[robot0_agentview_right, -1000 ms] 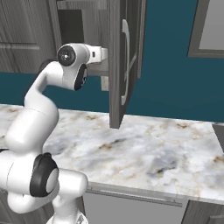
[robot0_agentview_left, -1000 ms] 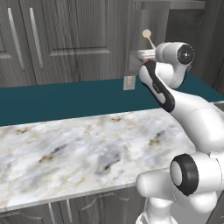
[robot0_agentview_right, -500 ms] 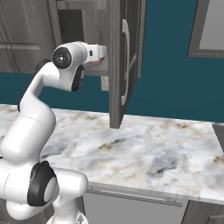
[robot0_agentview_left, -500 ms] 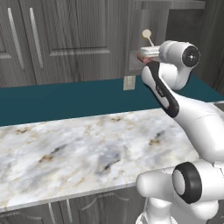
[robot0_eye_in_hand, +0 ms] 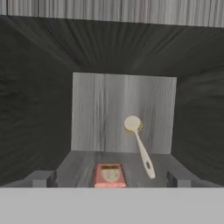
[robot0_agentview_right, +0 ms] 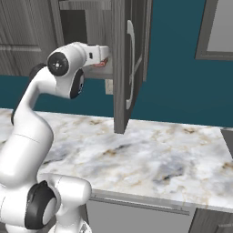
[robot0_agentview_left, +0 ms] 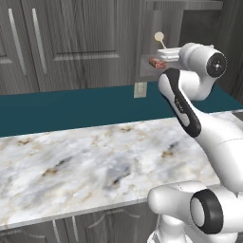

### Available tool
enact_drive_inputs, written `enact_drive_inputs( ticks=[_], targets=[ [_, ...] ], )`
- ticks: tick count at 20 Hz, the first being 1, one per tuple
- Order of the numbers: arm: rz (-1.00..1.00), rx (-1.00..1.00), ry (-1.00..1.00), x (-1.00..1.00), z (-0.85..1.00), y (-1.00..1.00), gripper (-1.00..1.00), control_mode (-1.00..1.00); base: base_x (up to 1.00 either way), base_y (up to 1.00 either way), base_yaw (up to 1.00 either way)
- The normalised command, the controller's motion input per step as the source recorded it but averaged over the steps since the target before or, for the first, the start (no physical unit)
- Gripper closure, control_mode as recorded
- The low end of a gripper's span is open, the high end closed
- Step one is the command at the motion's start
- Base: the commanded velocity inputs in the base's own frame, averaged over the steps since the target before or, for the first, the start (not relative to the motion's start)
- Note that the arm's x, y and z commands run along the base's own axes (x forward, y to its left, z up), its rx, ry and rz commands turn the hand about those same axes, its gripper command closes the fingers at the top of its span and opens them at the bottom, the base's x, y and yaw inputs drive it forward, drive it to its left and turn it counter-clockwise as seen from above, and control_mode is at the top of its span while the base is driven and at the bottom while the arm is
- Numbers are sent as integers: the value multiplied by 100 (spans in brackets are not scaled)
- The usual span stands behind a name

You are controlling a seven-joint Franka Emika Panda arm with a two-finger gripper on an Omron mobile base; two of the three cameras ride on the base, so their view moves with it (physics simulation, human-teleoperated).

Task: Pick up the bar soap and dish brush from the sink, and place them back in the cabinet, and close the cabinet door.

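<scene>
Dark-tipped and spread wide, the jaws of the gripper [robot0_eye_in_hand: 110, 178] hold nothing; its two fingertips [robot0_eye_in_hand: 40, 178] stand well apart at the bottom corners of the hand view, either side of the shelf's near edge. Between them, on the grey inner shelf, lies the bar soap [robot0_eye_in_hand: 110, 175], flat, pale face up, close to the near edge. Just to its right the dish brush [robot0_eye_in_hand: 139, 148] stands tilted, its handle foot on the shelf beside the soap and its round cream head leaning up against the back wall; the two look just apart, though I cannot be sure they do not touch. From the left base view the soap [robot0_agentview_left: 156, 62] shows as a red block at the shelf's lip with the brush head [robot0_agentview_left: 159, 36] above it, right in front of the hand. Both items are thus inside the cabinet [robot0_eye_in_hand: 39, 113], so I judge the placing part finished and the step in hand to be the release and retreat from the shelf. What is left is the cabinet door [robot0_agentview_right: 122, 68], which hangs open, edge-on in the right base view, its silver bar handle [robot0_agentview_right: 131, 63] facing right, just beside the hand. The next move, as I read it, calls for backing the hand straight out without brushing the soap, then coming round to the outer face of the door and pushing it shut over the marble table [robot0_agentview_right: 150, 150].
</scene>
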Motion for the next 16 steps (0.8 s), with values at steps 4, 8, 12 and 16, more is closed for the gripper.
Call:
enact_drive_inputs(
  ticks=[4,8,12,16],
  targets=[
    [0,0,-1,-35,12,0,-100,-100,0,0,0],
    [0,0,0,-36,12,0,-100,-100,0,0,0],
    [0,0,0,-37,16,-2,-100,-100,0,0,0],
    [0,0,-1,-36,15,-1,-100,-100,0,0,0]
  ],
)
